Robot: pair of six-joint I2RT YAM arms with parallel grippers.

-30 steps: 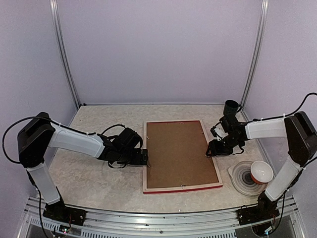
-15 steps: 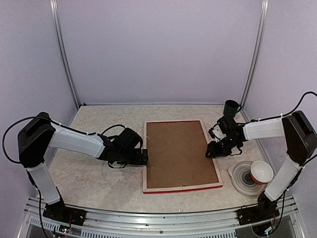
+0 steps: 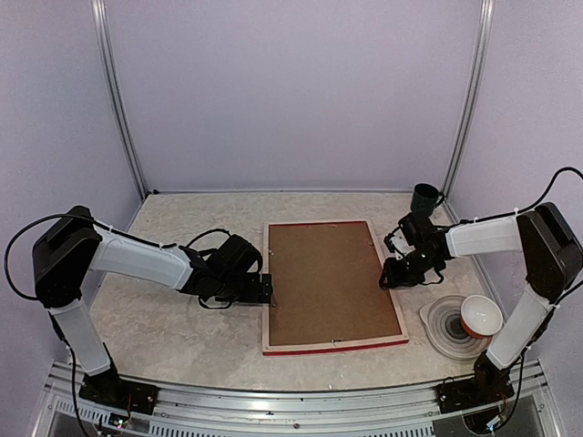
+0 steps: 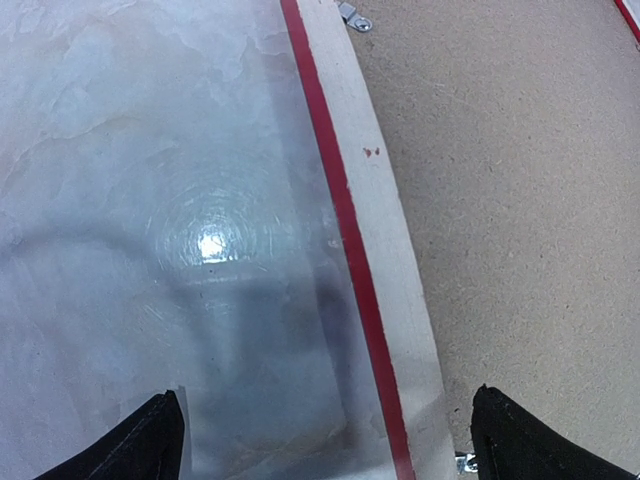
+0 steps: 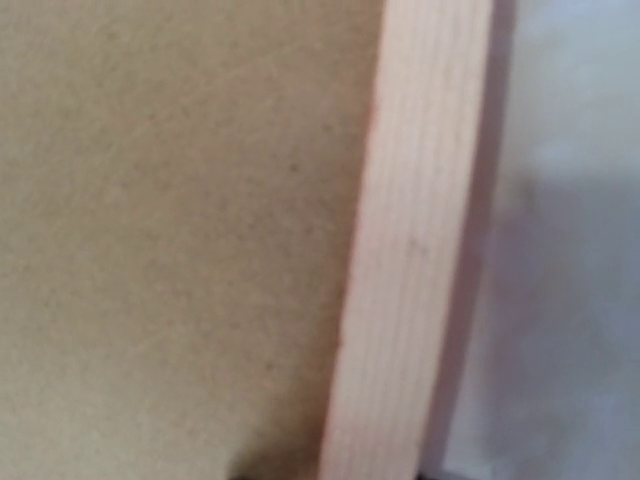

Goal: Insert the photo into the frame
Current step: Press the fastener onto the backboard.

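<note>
The frame lies face down in the middle of the table, pale wood back up and a red edge showing at the front. A brown backing board fills it, and the photo is hidden. My left gripper is open, its black fingertips astride the frame's left rail, one over the table and one over the board. My right gripper is down at the frame's right rail. That rail crosses the right wrist view, and the jaws hardly show.
A dark cup stands at the back right. White plates with a red-and-white bowl sit at the front right, close to the right arm. A metal clip is on the frame's back.
My right gripper has shifted a little left onto the frame's right rail. The left arm and the frame have not moved.
</note>
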